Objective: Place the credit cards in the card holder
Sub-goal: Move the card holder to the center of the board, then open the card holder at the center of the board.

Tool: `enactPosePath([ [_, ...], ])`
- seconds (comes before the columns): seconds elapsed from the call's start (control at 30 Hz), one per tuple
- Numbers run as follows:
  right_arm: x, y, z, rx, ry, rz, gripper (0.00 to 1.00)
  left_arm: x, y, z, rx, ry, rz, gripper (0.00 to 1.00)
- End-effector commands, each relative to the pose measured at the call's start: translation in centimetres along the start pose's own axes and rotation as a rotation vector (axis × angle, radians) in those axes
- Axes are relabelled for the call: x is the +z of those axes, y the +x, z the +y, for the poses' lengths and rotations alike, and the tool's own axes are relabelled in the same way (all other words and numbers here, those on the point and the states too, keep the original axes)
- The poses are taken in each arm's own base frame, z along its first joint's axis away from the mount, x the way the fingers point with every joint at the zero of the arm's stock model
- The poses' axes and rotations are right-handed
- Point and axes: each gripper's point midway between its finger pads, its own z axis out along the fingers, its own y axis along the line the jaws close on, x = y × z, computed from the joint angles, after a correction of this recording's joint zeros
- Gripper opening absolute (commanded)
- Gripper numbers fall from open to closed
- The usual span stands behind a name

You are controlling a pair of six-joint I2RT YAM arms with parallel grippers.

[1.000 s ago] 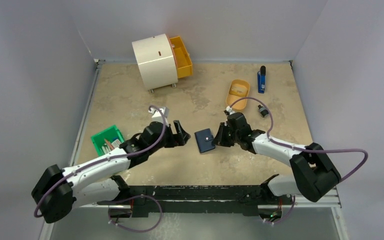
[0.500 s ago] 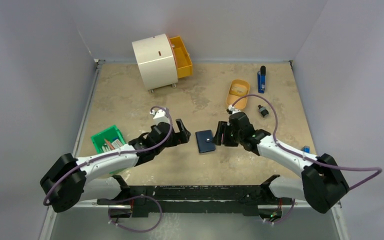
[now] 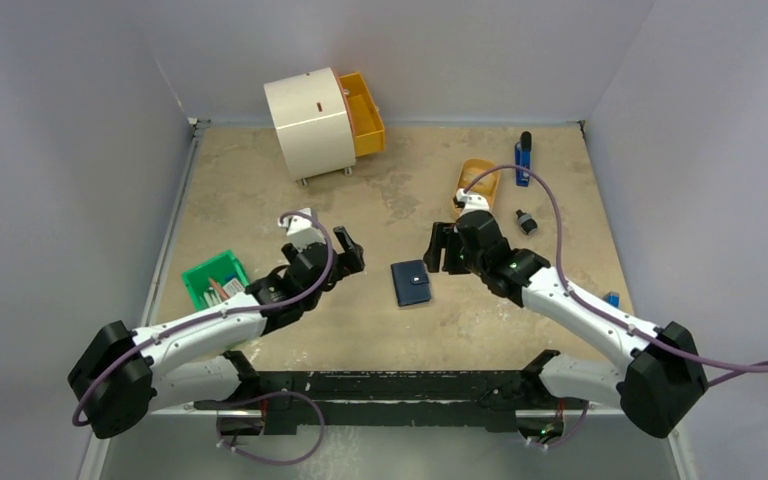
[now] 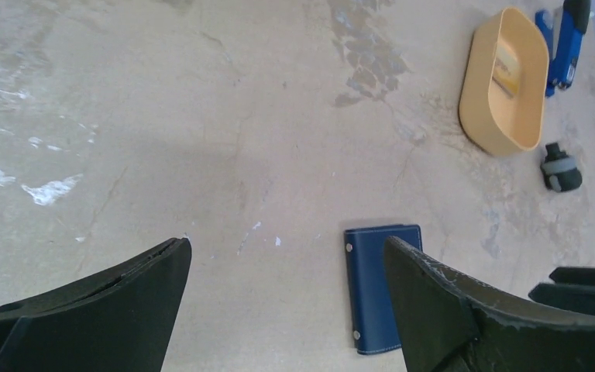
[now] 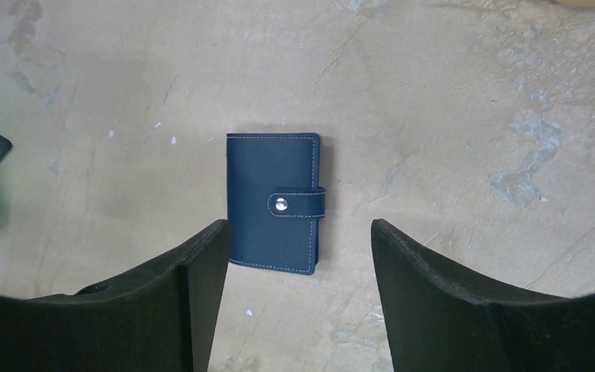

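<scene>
Navy-blue stitched folding card holder (image 3: 413, 283), snap tab shut, lies flat on the beige table (image 3: 260, 180) between both grippers, touching neither. Right gripper (image 3: 441, 248) is just beside its far right corner, jaws apart, empty. Left gripper (image 3: 348, 250) is near its left side, jaws wide apart, empty.

Green box (image 3: 208, 263), orange tray (image 4: 476, 101), cream cabinet (image 3: 310, 120)
</scene>
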Motion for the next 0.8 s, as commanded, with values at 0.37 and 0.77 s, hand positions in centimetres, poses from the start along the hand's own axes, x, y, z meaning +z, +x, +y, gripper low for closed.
enactPosePath([
  [0.37, 2.5, 2.1, 4.0, -0.183, 0.102, 0.105, 0.57, 1.8, 7.8, -9.2, -0.252, 0.397, 0.311, 0.77],
  [0.77, 4.6, 5.0, 2.5, -0.15, 0.229, 0.208, 0.48, 3.6, 11.2, -9.8, -0.324, 0.387, 0.415, 0.46],
])
